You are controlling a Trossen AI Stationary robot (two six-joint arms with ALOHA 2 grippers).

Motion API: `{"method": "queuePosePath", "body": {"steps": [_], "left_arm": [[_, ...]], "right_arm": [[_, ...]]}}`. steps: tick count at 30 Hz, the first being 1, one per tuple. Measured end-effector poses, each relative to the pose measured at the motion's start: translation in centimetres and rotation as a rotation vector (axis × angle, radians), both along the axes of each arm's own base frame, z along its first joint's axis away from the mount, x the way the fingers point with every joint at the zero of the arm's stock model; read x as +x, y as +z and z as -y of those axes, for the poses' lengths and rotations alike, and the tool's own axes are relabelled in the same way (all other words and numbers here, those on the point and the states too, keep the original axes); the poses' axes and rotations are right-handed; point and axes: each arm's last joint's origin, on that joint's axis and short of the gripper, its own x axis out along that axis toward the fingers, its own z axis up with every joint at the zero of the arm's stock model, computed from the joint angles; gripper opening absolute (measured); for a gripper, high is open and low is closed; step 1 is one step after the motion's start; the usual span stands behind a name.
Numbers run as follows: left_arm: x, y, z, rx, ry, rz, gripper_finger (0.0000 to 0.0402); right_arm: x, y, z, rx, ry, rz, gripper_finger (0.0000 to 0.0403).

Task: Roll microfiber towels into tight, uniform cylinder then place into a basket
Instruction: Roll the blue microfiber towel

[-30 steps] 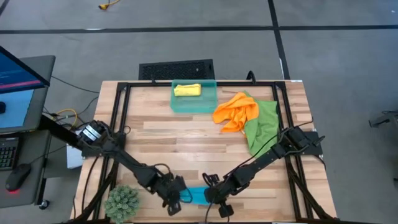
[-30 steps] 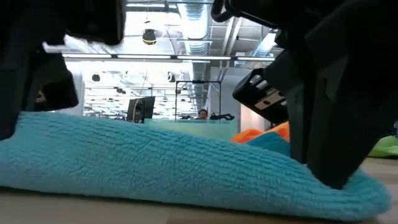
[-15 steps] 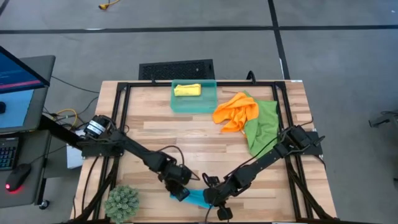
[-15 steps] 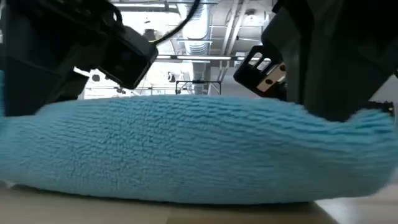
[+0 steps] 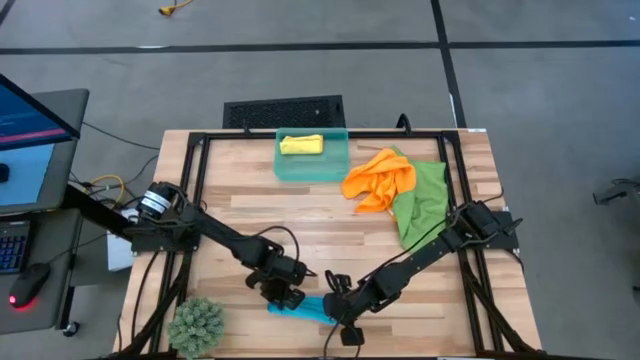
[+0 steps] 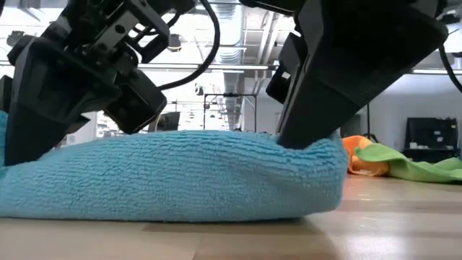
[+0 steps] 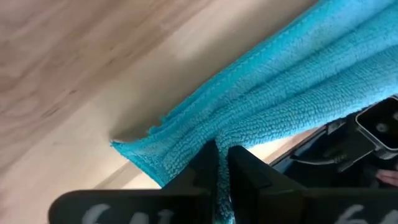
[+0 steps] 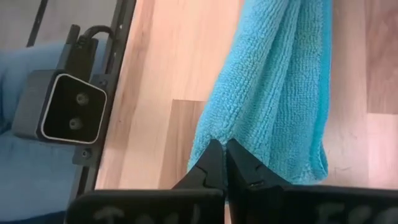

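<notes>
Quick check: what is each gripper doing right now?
Left gripper: shut on the blue towel.
Right gripper: shut on the same towel's other end.

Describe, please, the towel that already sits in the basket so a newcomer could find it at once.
At the far middle edge of the wooden table stands a translucent teal plastic basket. Inside lies a small rolled yellow microfiber towel, the only cloth in it; the orange and green ones lie loose beside it.

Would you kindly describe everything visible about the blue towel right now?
The blue towel is bright turquoise looped microfiber, folded into a thick, elongated bundle lying flat on the wooden table near its front edge. The left pincer pinches one end and the right pincer the other, both shut on its folds. It is not yet a tight cylinder.
</notes>
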Motion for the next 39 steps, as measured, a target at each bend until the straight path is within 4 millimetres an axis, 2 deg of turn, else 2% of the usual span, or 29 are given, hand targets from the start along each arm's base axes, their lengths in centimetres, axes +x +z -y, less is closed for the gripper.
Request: {"method": "queuePosePath", "body": {"steps": [4,15,20,24,27,31,35,37,39], "left_arm": [[-0.3,-0.6,-0.1,-0.006,0.011,0.024,0.0011],[-0.7,-1.2,0.1,0.047,-0.029,0.024,0.0012],[-0.9,-1.3,0.3,0.069,-0.039,0.022,0.0012],[-0.9,-1.3,0.4,0.068,-0.044,0.024,0.0012],[-0.9,-1.3,0.4,0.069,-0.044,0.024,0.0012],[-0.9,-1.3,0.4,0.067,-0.044,0.024,0.0012],[-0.9,-1.3,0.4,0.067,-0.043,0.024,0.0012],[-0.9,-1.3,0.5,0.067,-0.041,0.023,0.0012],[-0.9,-1.3,0.5,0.067,-0.038,0.021,0.0012]], "right_arm": [[0.0,0.0,0.0,0.008,-0.024,-0.003,0.0019],[0.2,-0.2,0.6,0.014,-0.066,-0.035,0.0074],[0.5,-0.2,1.3,0.010,-0.081,-0.046,0.0083],[0.1,0.9,1.2,-0.004,-0.044,-0.025,0.0076],[-0.9,2.2,0.9,-0.042,-0.015,-0.019,0.0071],[-2.0,4.4,0.1,-0.104,0.042,0.099,0.0068],[-2.1,5.7,-2.1,-0.162,0.220,0.346,0.0067],[-1.6,5.5,-3.0,-0.176,0.290,0.447,0.0067],[-1.4,4.3,-3.1,-0.234,0.345,0.447,0.0067]]}}
